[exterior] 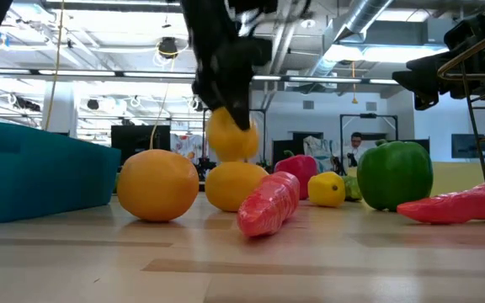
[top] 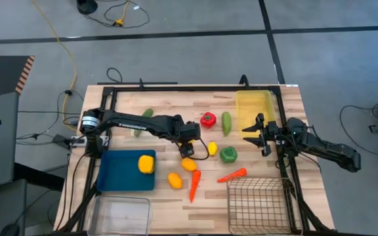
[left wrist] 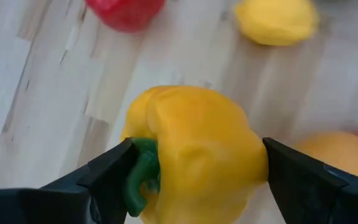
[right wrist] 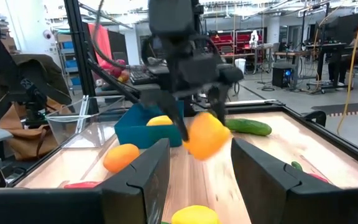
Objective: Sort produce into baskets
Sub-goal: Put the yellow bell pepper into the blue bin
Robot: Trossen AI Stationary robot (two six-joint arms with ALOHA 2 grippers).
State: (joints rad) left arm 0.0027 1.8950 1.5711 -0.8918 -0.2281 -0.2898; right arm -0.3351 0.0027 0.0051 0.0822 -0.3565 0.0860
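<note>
Grasp: left gripper has its fingers clenched on the sides of a yellow bell pepper, green stem turned toward one finger; the low view shows the pepper hanging clear of the table.
Pepper position: above the middle of the table, over an orange lemon, with a second lemon just at 7 o'clock from it.
Key relation: blue tray lies at about 8 o'clock from the held pepper in the high view, near the left arm's own base, and already holds another yellow pepper; that looks the likely drop spot.
Pepper axis: stem-to-base line runs across the fingers, so it should drop on its side.
Nearer arm: the left, by far.
Right gripper: waits at 3 o'clock of the table beside the translucent yellow tray, fingers parted, holding nothing.
Still loose: red pepper, green pepper, small yellow piece, two carrots, cucumbers.
Other baskets: wire mesh basket at 5 o'clock, clear plastic bin at 7 o'clock.
</note>
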